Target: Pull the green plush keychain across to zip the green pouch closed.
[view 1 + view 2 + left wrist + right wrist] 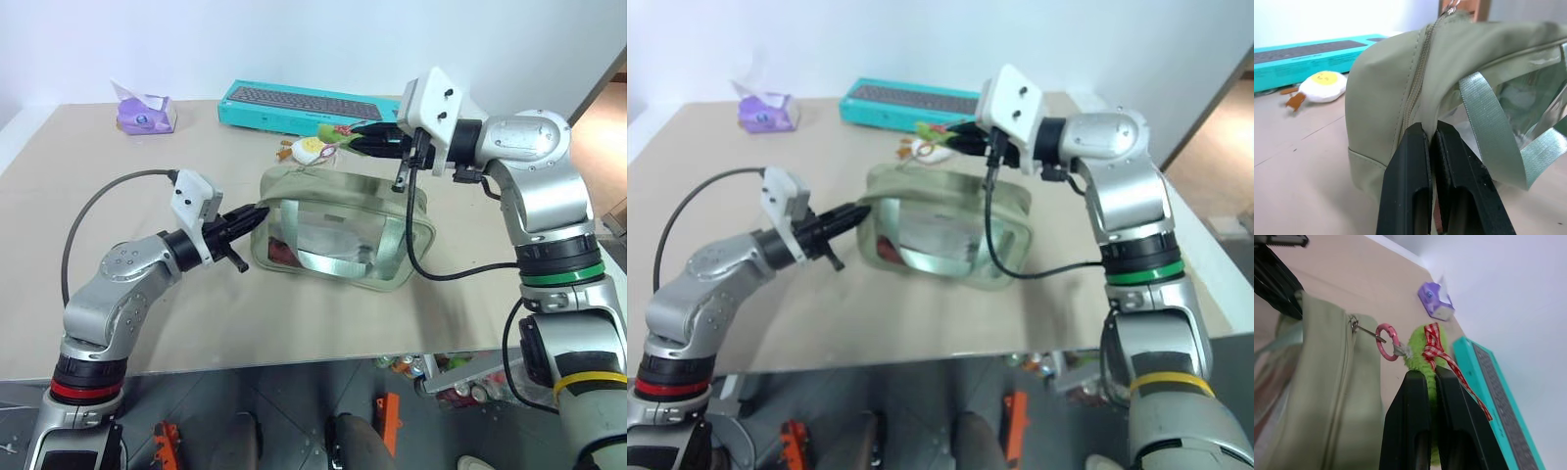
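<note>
Right now the green pouch [338, 230] sits near the middle of the beige table [88, 186], its clear window panel and pale straps facing the robot. At the pouch's left end the left gripper [257, 217] has its two black fingers pressed together on the fabric, pinching the end just beside the zipper seam. Above and behind the middle of the pouch's far edge, the right gripper [1431, 377] is clamped on the green plush keychain [1420, 355], whose red checked ribbon trails past the fingers. A pink ring [1386, 341] joins the plush to the zipper pull [1355, 325], which lies at the edge of the pouch top. Behind the pouch lies a white-and-yellow egg plush [307, 148]; further back are a teal keyboard box [304, 106] and a purple tissue pack [145, 114].
</note>
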`<act>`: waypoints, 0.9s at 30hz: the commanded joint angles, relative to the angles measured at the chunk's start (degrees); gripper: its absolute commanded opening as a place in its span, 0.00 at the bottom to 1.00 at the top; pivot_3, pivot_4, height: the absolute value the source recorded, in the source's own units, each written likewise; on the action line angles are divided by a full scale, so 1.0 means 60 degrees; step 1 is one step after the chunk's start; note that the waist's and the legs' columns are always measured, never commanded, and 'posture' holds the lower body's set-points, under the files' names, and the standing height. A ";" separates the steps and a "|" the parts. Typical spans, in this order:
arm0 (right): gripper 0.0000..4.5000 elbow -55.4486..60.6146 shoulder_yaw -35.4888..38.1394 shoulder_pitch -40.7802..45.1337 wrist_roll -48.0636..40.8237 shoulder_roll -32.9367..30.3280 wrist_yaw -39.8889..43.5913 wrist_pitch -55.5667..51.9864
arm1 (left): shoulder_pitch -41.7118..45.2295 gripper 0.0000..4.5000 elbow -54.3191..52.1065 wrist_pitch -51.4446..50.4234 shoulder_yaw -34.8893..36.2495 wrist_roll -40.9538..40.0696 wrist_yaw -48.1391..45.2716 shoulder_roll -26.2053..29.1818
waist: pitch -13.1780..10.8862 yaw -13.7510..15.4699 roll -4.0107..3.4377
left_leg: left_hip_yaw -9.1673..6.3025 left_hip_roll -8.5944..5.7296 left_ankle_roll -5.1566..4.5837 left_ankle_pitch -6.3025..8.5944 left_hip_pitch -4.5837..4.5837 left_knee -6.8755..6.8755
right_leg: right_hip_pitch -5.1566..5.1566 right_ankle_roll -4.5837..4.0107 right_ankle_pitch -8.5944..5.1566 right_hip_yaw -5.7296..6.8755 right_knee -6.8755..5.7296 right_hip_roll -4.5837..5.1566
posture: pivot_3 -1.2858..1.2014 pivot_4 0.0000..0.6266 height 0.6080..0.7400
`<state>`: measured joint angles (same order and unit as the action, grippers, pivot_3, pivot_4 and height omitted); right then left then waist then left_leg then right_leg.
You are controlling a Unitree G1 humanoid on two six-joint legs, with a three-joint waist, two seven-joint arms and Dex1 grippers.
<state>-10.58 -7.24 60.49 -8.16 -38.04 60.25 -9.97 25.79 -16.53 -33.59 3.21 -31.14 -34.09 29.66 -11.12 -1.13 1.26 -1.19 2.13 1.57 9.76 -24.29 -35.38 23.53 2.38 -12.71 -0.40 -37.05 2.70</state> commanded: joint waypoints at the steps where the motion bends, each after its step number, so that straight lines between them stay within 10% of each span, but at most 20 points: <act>1: 0.01 0.0476 0.0816 -0.0088 -0.0128 -0.0452 -0.0319 -0.0041 | 0.0075 0.00 0.0108 0.0156 0.0313 0.0325 0.0286 0.0073 | 0.0000 0.0000 0.0000 | 0.0000 0.0000 0.0000 0.0000 -0.0001 0.0000 | 0.0000 0.0000 0.0000 0.0000 0.0000 0.0000 | 0.52 0.24 1.00; 27: 0.01 0.0701 0.2901 -0.3158 0.0088 -0.1439 -0.3555 -0.0906 | 0.0024 0.00 0.0613 0.1599 0.0458 0.1564 0.1604 -0.0820 | -0.0001 -0.0016 0.0002 | 0.0030 0.0016 -0.0002 0.0001 0.0006 -0.0001 | 0.0008 0.0001 0.0011 -0.0049 0.0002 -0.0025 | 0.52 0.24 1.00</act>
<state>-6.70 5.69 41.88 -7.73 -46.27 42.26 -14.84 26.00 -12.75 -24.17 3.45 -22.60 -26.65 24.37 -11.12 -1.23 1.27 -1.00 2.22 1.56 9.76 -24.27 -35.39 23.58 2.39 -12.64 -0.71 -37.04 2.55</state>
